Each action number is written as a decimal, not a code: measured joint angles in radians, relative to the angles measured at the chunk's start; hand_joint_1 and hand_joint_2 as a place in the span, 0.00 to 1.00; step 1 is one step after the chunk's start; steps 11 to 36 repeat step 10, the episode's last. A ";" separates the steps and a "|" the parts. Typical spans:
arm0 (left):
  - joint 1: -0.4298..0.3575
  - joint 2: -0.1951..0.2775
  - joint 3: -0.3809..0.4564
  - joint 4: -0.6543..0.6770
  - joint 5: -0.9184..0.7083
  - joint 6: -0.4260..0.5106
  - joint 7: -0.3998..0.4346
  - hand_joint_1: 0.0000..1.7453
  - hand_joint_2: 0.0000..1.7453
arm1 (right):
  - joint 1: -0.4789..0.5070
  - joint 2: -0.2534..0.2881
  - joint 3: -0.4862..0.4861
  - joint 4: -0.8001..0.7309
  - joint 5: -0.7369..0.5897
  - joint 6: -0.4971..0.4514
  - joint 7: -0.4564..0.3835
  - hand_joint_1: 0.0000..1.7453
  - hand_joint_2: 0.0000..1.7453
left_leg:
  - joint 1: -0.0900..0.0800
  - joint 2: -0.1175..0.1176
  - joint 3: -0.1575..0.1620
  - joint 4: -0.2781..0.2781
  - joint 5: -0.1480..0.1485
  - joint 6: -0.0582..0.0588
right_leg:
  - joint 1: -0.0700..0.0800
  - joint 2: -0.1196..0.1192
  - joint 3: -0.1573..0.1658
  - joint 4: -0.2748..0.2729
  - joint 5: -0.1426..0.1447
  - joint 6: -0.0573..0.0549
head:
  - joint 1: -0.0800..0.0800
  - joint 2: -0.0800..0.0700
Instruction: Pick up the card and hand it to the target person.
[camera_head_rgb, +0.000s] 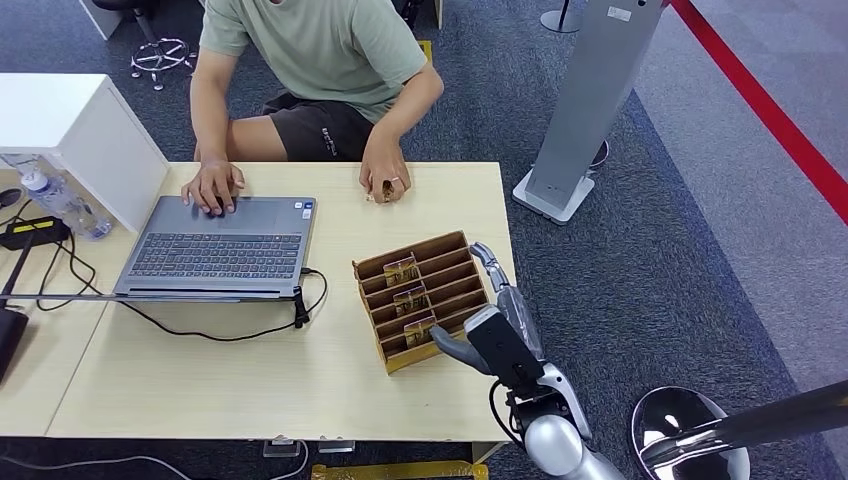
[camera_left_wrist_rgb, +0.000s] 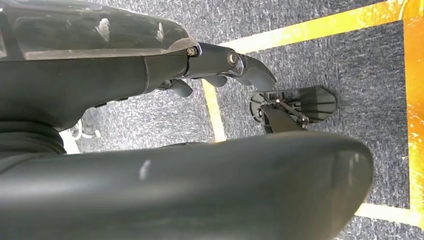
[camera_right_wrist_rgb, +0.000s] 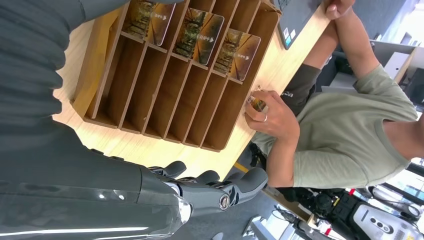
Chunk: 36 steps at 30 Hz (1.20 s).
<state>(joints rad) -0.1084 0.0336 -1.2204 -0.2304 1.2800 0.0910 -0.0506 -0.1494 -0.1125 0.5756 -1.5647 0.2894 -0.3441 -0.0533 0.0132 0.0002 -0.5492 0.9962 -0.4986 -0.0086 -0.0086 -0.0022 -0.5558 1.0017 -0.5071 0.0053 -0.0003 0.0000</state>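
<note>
Right hand (camera_head_rgb: 497, 318) hovered beside card rack (camera_head_rgb: 424, 298), fingers spread, empty — no card (camera_head_rgb: 401, 270) taken; pickup, handover remained.

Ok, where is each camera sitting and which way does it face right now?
Head view: high on the body, looking down at the table, rack, laptop and person; right hand shows.
Left wrist view: behind the hanging left hand, facing carpet.
Right wrist view: behind the right hand, facing rack and person.
Head and right wrist views share rack, person, table.
</note>
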 joint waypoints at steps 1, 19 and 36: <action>0.000 0.000 0.001 0.000 0.001 0.000 0.001 0.00 0.00 | 0.001 0.000 0.000 0.000 -0.002 0.001 -0.001 0.00 1.00 | 0.000 0.000 0.000 0.000 0.000 0.000 | 0.000 0.000 0.000 0.000 0.000 0.000 | 0.000 0.000; 0.000 0.000 0.006 0.000 0.004 0.001 0.001 0.00 0.00 | 0.004 -0.001 0.002 0.010 0.004 0.000 -0.005 0.00 1.00 | 0.000 0.000 0.000 0.000 0.000 0.000 | 0.000 0.000 0.000 0.000 0.000 0.000 | 0.000 0.000; 0.000 0.000 0.006 0.000 0.004 0.001 0.001 0.00 0.00 | 0.004 -0.001 0.002 0.010 0.004 0.000 -0.005 0.00 1.00 | 0.000 0.000 0.000 0.000 0.000 0.000 | 0.000 0.000 0.000 0.000 0.000 0.000 | 0.000 0.000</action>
